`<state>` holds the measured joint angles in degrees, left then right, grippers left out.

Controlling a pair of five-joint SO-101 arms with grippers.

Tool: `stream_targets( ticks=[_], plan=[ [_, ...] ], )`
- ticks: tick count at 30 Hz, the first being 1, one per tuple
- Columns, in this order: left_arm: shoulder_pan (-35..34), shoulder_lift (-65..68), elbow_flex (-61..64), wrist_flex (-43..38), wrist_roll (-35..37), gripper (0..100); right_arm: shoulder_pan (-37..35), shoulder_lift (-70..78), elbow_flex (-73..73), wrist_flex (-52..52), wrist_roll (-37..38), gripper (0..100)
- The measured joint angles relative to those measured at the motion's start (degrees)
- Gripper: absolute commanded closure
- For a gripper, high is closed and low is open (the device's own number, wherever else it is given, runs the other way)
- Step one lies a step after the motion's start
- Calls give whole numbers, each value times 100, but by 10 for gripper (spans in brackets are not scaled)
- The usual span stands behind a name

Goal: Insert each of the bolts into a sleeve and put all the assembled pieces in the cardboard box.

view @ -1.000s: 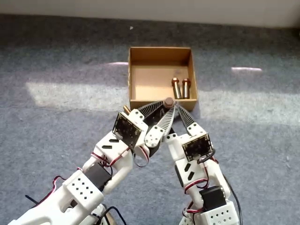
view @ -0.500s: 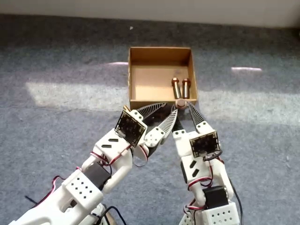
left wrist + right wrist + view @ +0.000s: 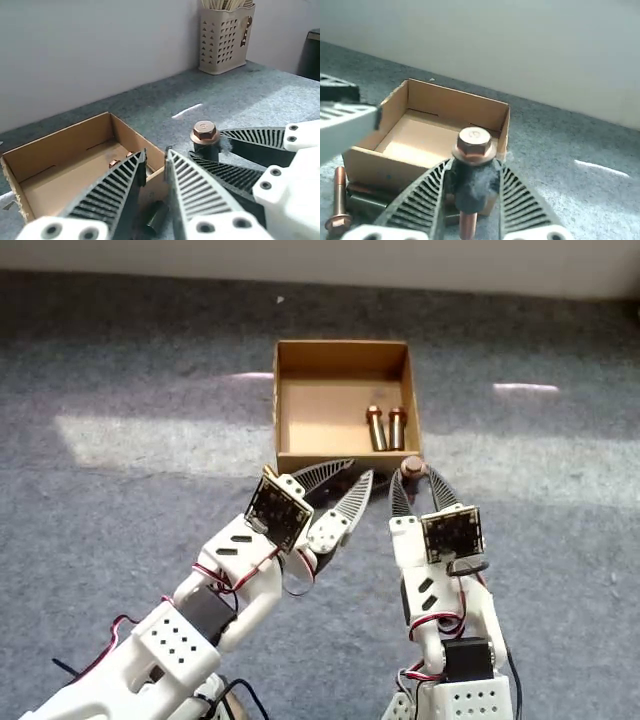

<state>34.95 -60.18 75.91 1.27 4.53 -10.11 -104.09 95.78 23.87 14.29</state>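
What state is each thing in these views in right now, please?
cardboard box: open-topped, upright.
assembled pieces: two, lying side by side in the box.
sleeved bolt: upright, bolt inserted, clamped by its sleeve.
right gripper: shut on the sleeved bolt.
left gripper: open, empty.
loose sleeve: lying on the carpet.
loose bolt: lying on the carpet, not in a sleeve.

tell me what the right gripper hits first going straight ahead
Likely the near wall of the cardboard box, by its corner; the right gripper, shut on a sleeved bolt, might clear the rim.
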Motion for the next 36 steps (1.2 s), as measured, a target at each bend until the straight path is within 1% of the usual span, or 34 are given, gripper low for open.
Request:
stream_targets(
  ticks=[5, 9, 11, 15, 20, 22, 24, 27, 30, 33, 36],
  plan=[
    [-633, -9, 176, 0, -9, 995, 9, 0, 0, 0, 0, 993],
    [-1354, -88, 308, 0, -9, 995, 9, 0, 0, 114, 0, 993],
    [-1679, -334, 492, 0, -9, 995, 9, 0, 0, 202, 0, 993],
    [-1943, -1204, 1020, 0, -9, 995, 9, 0, 0, 202, 0, 993],
    [-2295, -2734, 1916, 0, -9, 994, 9, 0, 0, 202, 0, 993],
    [-2523, -3288, 1978, 79, -9, 994, 9, 0, 0, 202, 0, 993],
    [-2716, -3684, 1996, 492, 0, 994, 18, 0, 0, 202, 0, 993],
    [-2813, -4062, 1996, 1292, 316, 994, 141, 0, 0, 202, 0, 993],
    [-2796, -4105, 1996, 2013, 475, 994, 273, 0, 0, 202, 0, 993],
    [-2848, -4105, 1996, 2558, 510, 994, 308, 0, 0, 211, 0, 993],
    [-2848, -4105, 2004, 3095, 527, 994, 308, 0, 0, 615, 0, 993]
  ],
)
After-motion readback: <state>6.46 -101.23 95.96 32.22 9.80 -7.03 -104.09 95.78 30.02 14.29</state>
